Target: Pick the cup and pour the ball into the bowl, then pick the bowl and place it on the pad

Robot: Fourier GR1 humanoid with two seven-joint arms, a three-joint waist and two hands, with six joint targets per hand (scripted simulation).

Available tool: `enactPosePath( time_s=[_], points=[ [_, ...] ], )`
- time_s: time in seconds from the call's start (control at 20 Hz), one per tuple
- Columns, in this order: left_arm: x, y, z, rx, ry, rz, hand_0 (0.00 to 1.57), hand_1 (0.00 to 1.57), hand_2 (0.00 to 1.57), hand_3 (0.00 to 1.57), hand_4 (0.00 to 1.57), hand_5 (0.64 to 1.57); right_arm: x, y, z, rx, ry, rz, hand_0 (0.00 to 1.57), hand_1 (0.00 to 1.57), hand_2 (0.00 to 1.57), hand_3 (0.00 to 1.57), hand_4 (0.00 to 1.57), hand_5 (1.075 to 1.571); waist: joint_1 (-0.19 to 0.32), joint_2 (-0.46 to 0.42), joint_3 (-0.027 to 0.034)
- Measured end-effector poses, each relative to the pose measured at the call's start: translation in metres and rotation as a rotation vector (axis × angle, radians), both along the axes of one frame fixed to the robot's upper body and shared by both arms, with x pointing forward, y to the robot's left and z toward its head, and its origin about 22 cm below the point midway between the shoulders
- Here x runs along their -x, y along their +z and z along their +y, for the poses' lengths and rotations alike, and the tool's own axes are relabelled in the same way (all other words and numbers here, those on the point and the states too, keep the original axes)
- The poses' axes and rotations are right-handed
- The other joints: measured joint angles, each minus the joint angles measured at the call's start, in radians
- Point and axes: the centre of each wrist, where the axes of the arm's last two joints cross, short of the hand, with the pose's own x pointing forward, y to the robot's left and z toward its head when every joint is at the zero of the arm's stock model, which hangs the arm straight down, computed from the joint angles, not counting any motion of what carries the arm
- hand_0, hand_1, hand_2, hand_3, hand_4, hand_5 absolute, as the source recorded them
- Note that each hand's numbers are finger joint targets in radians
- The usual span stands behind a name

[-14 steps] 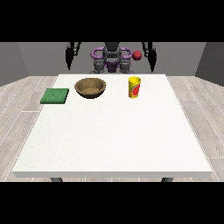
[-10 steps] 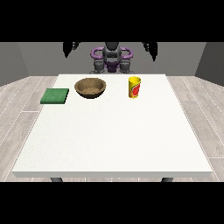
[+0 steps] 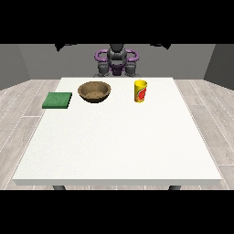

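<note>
A yellow cup point(image 3: 140, 91) with a red mark stands upright on the white table point(image 3: 119, 141), right of centre at the far side. Left of it sits a brown wooden bowl point(image 3: 94, 91), and further left a flat green pad point(image 3: 57, 100) lies near the table's left edge. No ball shows anywhere, and the cup's inside is hidden. Both arms are raised high behind the table. Only dark tips of the hand at the view's left point(image 3: 65, 45) and the hand at the view's right point(image 3: 161, 45) show at the scene's top edge, far from all the objects.
The robot's torso point(image 3: 117, 61) with purple shoulder rings stands behind the table's far edge. Grey plank floor surrounds the table. The near half of the table holds nothing.
Both arms have risen until only their tips show at the top. A red ball seen beside the hand at the view's right in the earliest frame is no longer visible.
</note>
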Motion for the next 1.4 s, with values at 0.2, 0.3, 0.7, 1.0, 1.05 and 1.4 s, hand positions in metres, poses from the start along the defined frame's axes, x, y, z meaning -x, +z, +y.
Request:
enactPosePath(
  time_s=[0.2, 0.3, 0.7, 1.0, 1.05, 1.4],
  points=[
    [-0.005, 0.002, 0.015, 0.003, 0.004, -0.059, 0.00, 0.00, 0.00, 0.00, 0.00, 1.541, -0.001, 0.005, -0.006, -0.019, 0.009, -0.046, 0.00, 0.00, 0.00, 0.00, 0.00, 1.570, -0.004, 0.059, 0.0003],
    [-0.012, 0.004, 0.023, 0.004, 0.013, -0.096, 0.00, 0.00, 0.00, 0.00, 0.00, 1.536, -0.004, 0.005, -0.006, -0.020, 0.018, -0.074, 0.00, 0.00, 0.00, 0.00, 0.00, 1.570, -0.009, 0.097, 0.0002],
    [-0.030, -0.029, 0.011, -0.006, 0.020, -0.210, 0.00, 0.00, 0.00, 0.00, 0.00, 1.527, -0.019, -0.003, 0.007, -0.024, 0.044, -0.166, 0.00, 0.00, 0.00, 0.00, 0.00, 1.571, -0.026, 0.227, 0.0001],
    [-0.040, -0.068, -0.009, -0.016, 0.060, -0.241, 0.00, 0.00, 0.00, 0.00, 0.00, 1.518, -0.028, 0.001, 0.008, -0.022, 0.072, -0.212, 0.00, 0.00, 0.00, 0.00, 0.00, 1.571, -0.065, 0.284, 0.0002],
    [-0.044, -0.072, -0.017, -0.016, 0.062, -0.241, 0.00, 0.00, 0.00, 0.00, 0.00, 1.523, -0.030, 0.004, 0.005, -0.018, 0.075, -0.217, 0.00, 0.00, 0.00, 0.00, 0.00, 1.570, -0.071, 0.292, 0.0002],
    [-0.057, -0.104, -0.022, -0.032, 0.092, -0.287, 0.00, 0.00, 0.00, 0.00, 0.00, 1.518, -0.036, -0.001, -0.007, -0.022, 0.092, -0.264, 0.00, 0.00, 0.00, 0.00, 0.00, 1.570, -0.090, 0.365, 0.0001]
  ],
)
